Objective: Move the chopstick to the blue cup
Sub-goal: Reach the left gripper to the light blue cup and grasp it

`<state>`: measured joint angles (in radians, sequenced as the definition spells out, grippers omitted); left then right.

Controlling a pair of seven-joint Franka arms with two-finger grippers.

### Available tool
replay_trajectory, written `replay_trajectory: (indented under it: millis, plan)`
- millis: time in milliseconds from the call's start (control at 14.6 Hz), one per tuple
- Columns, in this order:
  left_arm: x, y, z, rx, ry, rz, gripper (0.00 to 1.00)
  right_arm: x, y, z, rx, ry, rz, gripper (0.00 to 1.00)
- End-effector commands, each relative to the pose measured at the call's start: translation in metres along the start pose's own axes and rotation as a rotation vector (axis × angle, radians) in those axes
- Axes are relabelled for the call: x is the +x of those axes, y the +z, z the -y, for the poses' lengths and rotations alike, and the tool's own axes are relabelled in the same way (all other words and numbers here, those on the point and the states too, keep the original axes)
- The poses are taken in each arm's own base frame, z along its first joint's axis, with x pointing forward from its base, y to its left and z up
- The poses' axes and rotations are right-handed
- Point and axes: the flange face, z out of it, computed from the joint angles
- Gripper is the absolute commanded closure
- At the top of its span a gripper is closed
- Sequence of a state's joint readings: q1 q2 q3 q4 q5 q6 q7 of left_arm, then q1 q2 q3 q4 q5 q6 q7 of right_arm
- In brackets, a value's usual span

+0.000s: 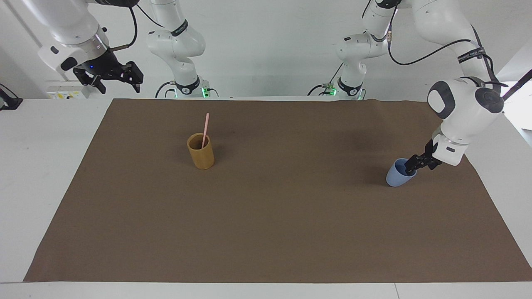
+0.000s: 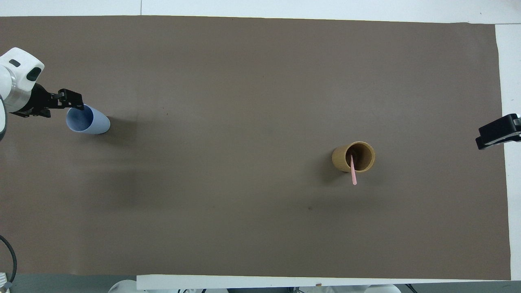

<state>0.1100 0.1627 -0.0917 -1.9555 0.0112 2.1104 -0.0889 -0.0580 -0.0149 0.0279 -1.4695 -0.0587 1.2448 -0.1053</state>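
Reaching at the blue cup (image 1: 400,175), our open left gripper (image 1: 417,162) risks tipping it; the open right gripper (image 1: 111,77) waits, the chopstick (image 1: 205,129) untouched in the brown cup (image 1: 201,151).

1. Large brown rectangular cloth or paper mat (image 1: 274,224): matt, smooth, faint creases at the edges.
2. Small light-blue tapered plastic-looking cup (image 1: 397,177): matt, smooth.
3. Tall tan-brown cylindrical cup (image 1: 202,157): wood or bamboo look, dull satin.
4. Thin pale-pink straight stick (image 1: 205,128): smooth, plastic-looking.
5. White table top (image 1: 45,166): smooth, slight sheen.
6. White arm shells: glossy plastic; black grippers, matt.
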Motion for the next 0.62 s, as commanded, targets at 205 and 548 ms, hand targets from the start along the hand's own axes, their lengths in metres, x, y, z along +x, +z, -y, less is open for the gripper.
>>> replay_trajectory:
  millis: [205,548]
  plan:
    - [-0.026,0.008,0.014,0.019,0.026,0.007,0.17,-0.007,0.001,0.001,0.000,0.006,0.006,0.00]
    - [-0.020,0.006,0.002,0.017,0.009,0.008,1.00,-0.007,0.001,0.001,0.000,0.005,0.006,0.00]
